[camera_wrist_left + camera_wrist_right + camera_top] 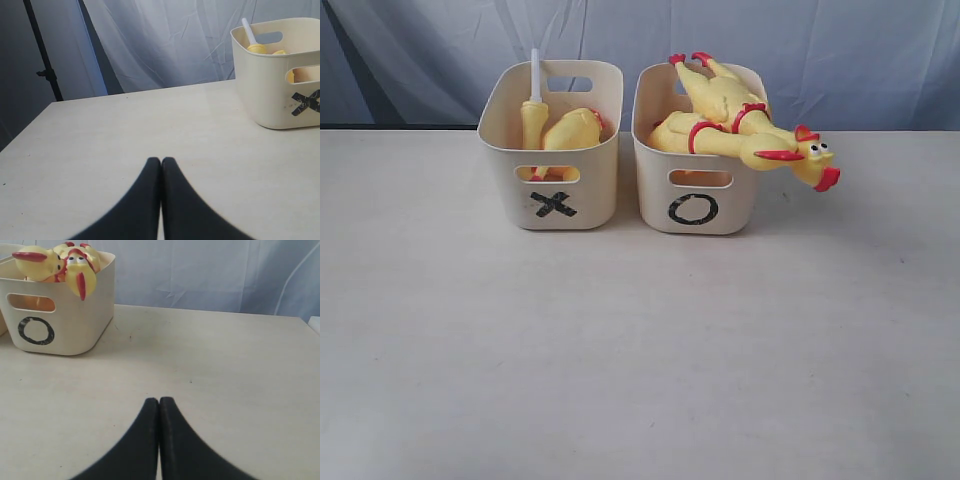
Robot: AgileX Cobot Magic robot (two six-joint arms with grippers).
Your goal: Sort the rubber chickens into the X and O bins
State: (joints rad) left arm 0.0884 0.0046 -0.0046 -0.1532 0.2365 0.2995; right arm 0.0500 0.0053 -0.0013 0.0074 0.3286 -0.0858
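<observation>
The left gripper [161, 162] and right gripper [159, 402] were both pressed shut on nothing, well clear of the bins, the headless chicken [576, 130] and leg piece [534, 118] sitting in the X bin [592, 205], two whole chickens [725, 100] in the O bin [742, 205]

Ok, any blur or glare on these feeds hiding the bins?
Exterior view: soft even light, no glare, X bin and O bin sharp. Left wrist view: left gripper blurred, X bin clear. Right wrist view: right gripper blurred too, chicken head crisp.
</observation>
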